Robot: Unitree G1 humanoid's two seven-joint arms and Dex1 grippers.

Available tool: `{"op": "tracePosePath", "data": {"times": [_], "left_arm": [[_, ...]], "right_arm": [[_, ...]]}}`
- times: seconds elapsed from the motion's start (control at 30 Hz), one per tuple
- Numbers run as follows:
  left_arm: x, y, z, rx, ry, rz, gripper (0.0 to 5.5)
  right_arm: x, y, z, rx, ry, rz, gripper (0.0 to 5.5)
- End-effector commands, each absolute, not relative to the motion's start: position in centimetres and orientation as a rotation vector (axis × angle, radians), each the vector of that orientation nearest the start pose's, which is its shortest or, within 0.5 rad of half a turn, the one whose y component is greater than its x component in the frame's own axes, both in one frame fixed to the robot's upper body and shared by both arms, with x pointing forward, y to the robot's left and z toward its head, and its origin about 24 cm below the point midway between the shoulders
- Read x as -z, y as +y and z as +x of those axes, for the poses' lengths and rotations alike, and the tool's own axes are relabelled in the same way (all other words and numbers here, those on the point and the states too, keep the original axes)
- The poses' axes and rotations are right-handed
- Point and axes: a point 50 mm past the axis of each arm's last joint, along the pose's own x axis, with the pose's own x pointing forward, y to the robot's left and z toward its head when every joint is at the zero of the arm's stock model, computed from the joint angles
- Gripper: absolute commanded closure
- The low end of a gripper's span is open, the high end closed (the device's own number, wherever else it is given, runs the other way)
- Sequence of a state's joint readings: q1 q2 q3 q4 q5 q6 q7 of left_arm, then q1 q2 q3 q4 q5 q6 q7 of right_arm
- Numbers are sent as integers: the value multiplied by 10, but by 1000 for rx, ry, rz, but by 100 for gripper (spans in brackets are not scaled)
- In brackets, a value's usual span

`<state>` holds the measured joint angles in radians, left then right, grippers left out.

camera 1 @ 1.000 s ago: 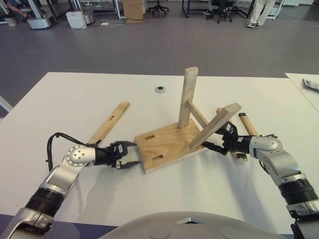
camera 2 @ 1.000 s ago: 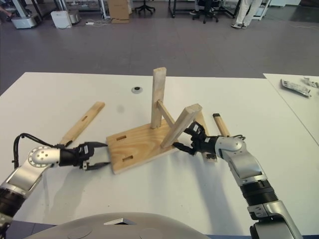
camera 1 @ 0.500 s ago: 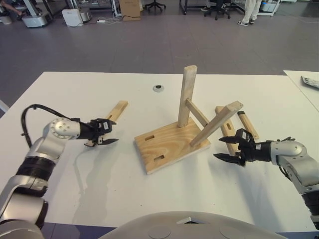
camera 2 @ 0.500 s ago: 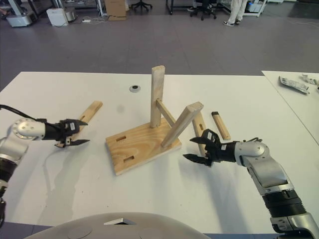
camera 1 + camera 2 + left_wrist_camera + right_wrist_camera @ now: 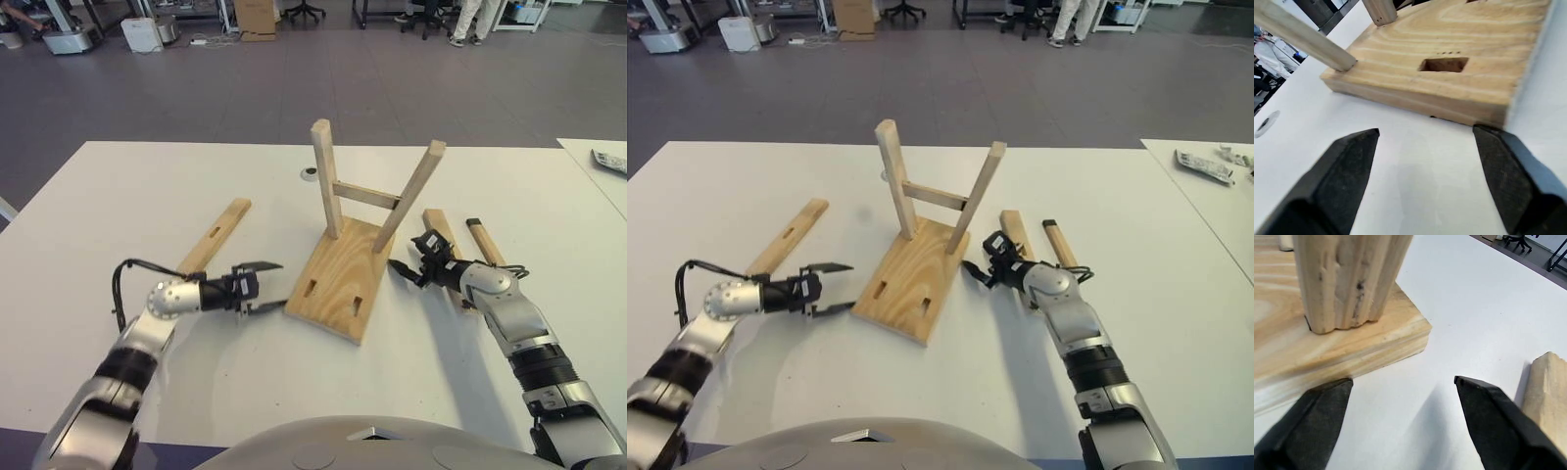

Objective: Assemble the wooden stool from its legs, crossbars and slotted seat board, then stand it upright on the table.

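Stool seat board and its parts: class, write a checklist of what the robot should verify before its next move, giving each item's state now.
1. Standing legs joined by the crossbar and set in the seat board: ok.
2. Near slots empty: ok.
3. Left gripper open, holding nothing, at the board's near corner: ok.
4. Right gripper open, holding nothing: ok.
5. Left loose leg and right loose leg lying on the table: ok.
6. Stool complete and upright: not ok.
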<state>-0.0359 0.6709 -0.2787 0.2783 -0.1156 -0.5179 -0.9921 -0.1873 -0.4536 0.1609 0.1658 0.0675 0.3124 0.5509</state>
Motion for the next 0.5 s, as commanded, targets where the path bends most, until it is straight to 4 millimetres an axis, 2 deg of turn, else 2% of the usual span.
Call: {"op": "tracePosePath", "data": {"times": [0.03,0.17,0.23,0.37,0.43,0.5], "left_arm": [[-28,201,197,1224,153,549,196],[-34,195,197,1174,131,485,196],[-33,190,196,1183,128,476,196],[-32,186,195,1201,134,477,196],[-23,163,174,1396,205,371,196],[-20,153,163,1483,245,306,196]], "right_arm": [[-22,-193,276,-583,474,-331,161],[-57,-205,295,-507,363,-233,161],[-62,-206,299,-513,347,-234,161],[-62,-204,300,-535,353,-252,161],[-42,-181,305,-598,400,-343,161],[-31,-170,309,-636,419,-435,161]]}}
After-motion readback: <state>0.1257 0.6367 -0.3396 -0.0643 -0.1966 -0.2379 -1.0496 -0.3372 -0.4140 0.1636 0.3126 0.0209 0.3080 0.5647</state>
